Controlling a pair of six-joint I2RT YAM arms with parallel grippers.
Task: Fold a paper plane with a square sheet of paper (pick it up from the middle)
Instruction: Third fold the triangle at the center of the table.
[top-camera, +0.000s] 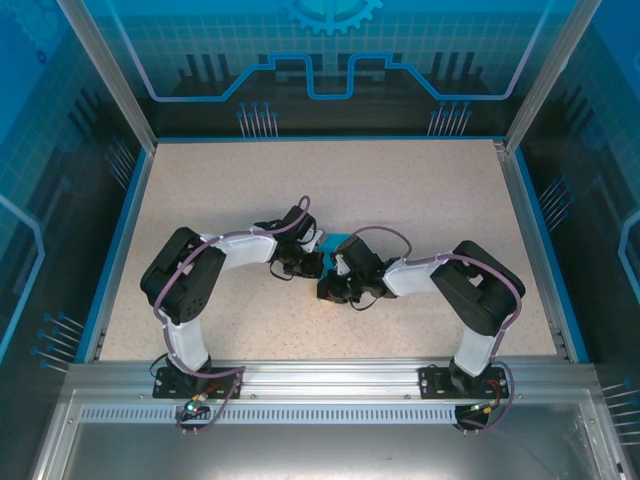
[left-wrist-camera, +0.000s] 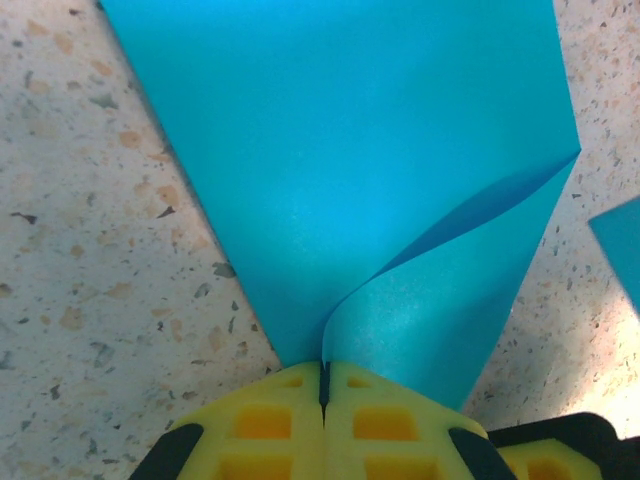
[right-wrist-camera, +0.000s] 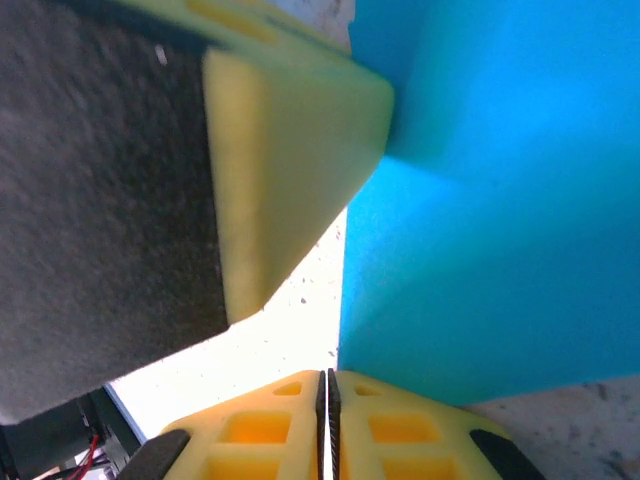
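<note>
From above, the two arms reach in over the speckled table (top-camera: 420, 200) and meet near its middle, the left gripper (top-camera: 308, 264) and the right gripper (top-camera: 332, 287) close beside each other, with a sliver of the square sheet of paper (top-camera: 328, 241) showing just beyond them. The jaws are too small there to judge. At the left wrist, the left gripper (left-wrist-camera: 322, 385) has its yellow fingers (left-wrist-camera: 262, 420) pressed together and pinching a corner of the square sheet of paper (left-wrist-camera: 340, 160). That corner curls up off the table into the slit between the tips, while the rest of the sheet spreads flat ahead of the fingers. A second bit of cyan edge (left-wrist-camera: 620, 250) shows off to the right. At the right wrist, the right gripper (right-wrist-camera: 327, 385) has its fingers (right-wrist-camera: 250, 430) slightly apart. The paper (right-wrist-camera: 500, 220) stands ahead and to the right of the tips, its lower edge meeting them, though I cannot tell whether it is caught between them. The other gripper's yellow finger (right-wrist-camera: 290, 150) hangs ahead on the left, touching the sheet.
</note>
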